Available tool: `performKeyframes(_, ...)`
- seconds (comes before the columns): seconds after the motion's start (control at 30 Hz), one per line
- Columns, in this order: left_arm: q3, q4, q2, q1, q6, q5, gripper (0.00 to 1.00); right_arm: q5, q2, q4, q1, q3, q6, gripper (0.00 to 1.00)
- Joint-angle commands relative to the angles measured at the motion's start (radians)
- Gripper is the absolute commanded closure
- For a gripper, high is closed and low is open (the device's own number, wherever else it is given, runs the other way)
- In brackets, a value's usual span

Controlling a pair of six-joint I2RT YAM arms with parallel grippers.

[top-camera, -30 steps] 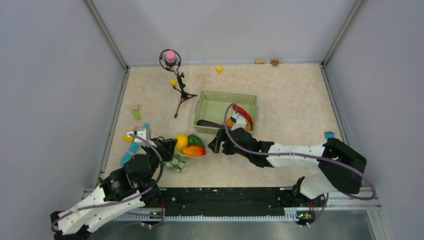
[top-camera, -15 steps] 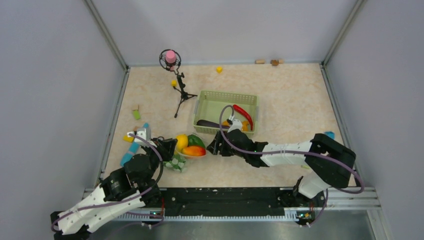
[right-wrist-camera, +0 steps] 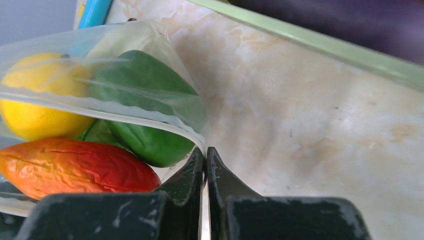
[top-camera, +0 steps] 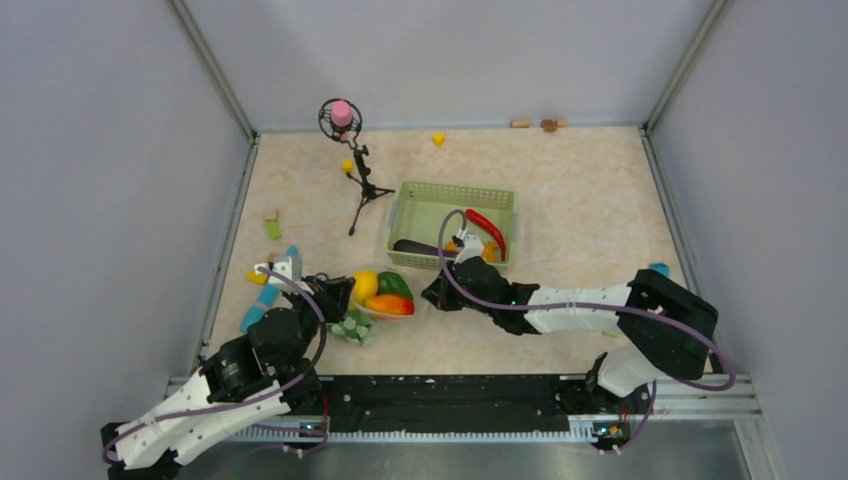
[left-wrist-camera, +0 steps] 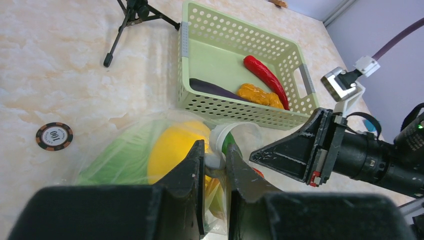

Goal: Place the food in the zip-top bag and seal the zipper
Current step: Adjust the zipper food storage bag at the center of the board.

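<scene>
zip-top bag (top-camera: 388, 296): lies just off the near left corner of the green mesh basket (left-wrist-camera: 240, 37). contents: lemon (right-wrist-camera: 30, 105), green pepper (right-wrist-camera: 150, 100), orange-red piece (right-wrist-camera: 70, 172).
left gripper (left-wrist-camera: 216, 165): clenched on the bag's whitish zipper (left-wrist-camera: 220, 136).
right gripper (right-wrist-camera: 205, 155): pinched tight on the bag's basket-side edge.
inside the basket: red chili (left-wrist-camera: 265, 75), eggplant (left-wrist-camera: 215, 90), orange piece (left-wrist-camera: 257, 95).

L arm (top-camera: 232, 368) crouched by table (top-camera: 570, 180) front-left corner; L gripper (left-wrist-camera: 216, 151) pinches zip-top bag (left-wrist-camera: 120, 155) mouth. R arm (top-camera: 580, 308) stretched low leftwards, R gripper (right-wrist-camera: 205, 153) jaws closed on bag's rim.
</scene>
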Motion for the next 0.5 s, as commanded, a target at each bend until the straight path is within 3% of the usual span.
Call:
performKeyframes(0.0, 0.056, 0.044, -0.011, 0.002, -0.037, -0.019, 1.00, 0.041, -0.145, -0.204, 0.002, 0.126, -0.188, 1.00)
performKeyframes(0.17, 0.164, -0.054, 0.008, 0.002, -0.107, -0.067, 1.00, 0.137, -0.282, -0.523, 0.002, 0.302, -0.354, 1.00)
performKeyframes(0.37, 0.283, -0.030, 0.106, 0.003, -0.115, 0.012, 1.00, -0.050, -0.366, -0.561, 0.002, 0.427, -0.464, 1.00)
performKeyframes(0.47, 0.314, 0.021, 0.202, 0.003, -0.090, 0.070, 1.00, -0.075, -0.289, -0.644, 0.017, 0.513, -0.504, 1.00)
